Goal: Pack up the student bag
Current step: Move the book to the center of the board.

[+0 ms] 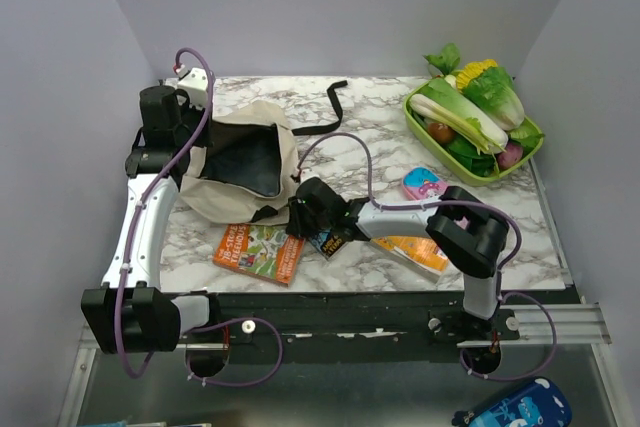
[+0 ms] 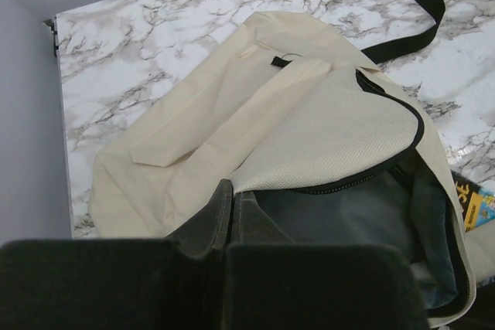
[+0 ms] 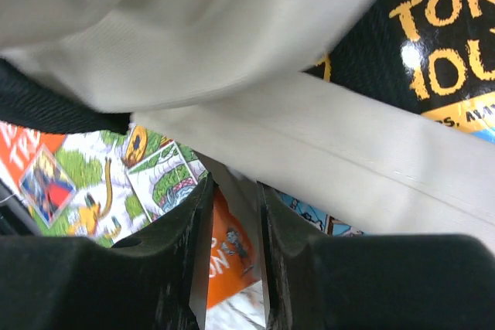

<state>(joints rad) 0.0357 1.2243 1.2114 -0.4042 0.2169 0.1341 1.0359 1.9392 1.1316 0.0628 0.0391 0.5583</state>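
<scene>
The student bag (image 1: 232, 123), cream with a dark lining, lies at the table's back left with its mouth gaping. A black strap (image 1: 326, 115) trails to its right. My left gripper (image 2: 230, 195) is shut on the bag's rim (image 2: 325, 183), one finger on the cream outside and the other on the lining. My right gripper (image 1: 300, 215) hovers at the bag's near right corner, over the books. In the right wrist view its fingers (image 3: 203, 214) stand a narrow gap apart. An edge of the beige strap (image 3: 332, 152) runs into that gap.
A colourful comic book (image 1: 258, 252), a black book (image 1: 328, 243) and an orange-yellow book (image 1: 415, 252) lie along the front edge. A pink case (image 1: 424, 183) sits mid-right. A green tray (image 1: 415, 115) of vegetables stands at the back right. A blue pouch (image 1: 520, 409) lies below the table.
</scene>
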